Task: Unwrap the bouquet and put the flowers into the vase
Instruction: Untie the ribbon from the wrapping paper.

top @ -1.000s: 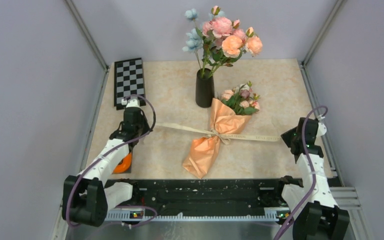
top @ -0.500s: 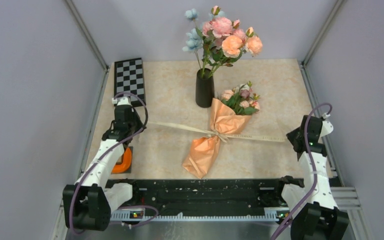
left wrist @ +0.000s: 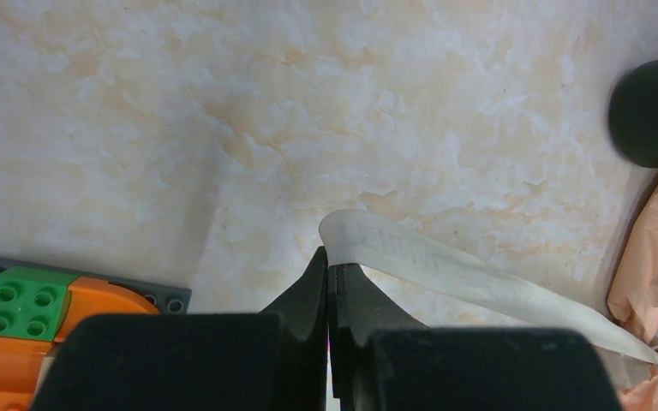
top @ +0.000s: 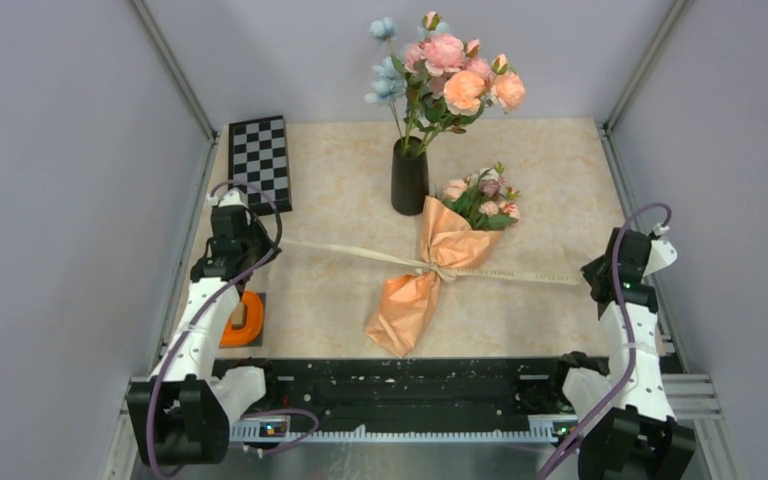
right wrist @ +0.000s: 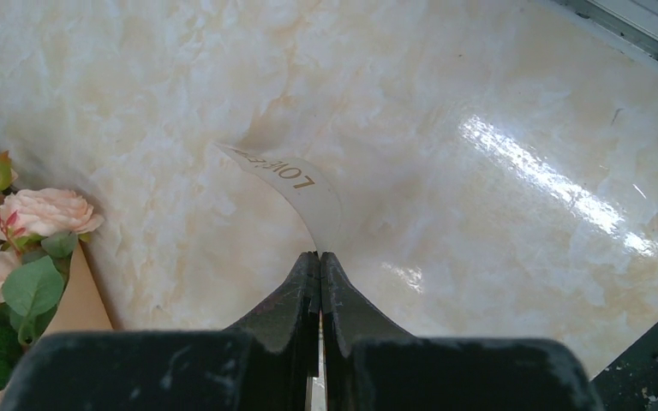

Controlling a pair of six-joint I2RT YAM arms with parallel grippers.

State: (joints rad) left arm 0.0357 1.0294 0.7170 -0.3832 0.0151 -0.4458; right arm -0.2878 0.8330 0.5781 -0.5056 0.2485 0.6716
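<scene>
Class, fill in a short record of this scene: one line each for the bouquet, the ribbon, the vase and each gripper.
bouquet: lying on the table, wrapped in its peach paper cone, blooms at the far end
ribbon: tied round the cone, ends stretched out to both sides
vase: upright behind the bouquet, holding a taller bunch
left gripper: shut on the ribbon's left end
right gripper: shut on the ribbon's right end

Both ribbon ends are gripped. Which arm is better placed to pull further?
Probably the right. The right gripper is shut on the ribbon over open table; the left gripper, also shut on it, has the checkerboard and orange toy close by.
</scene>
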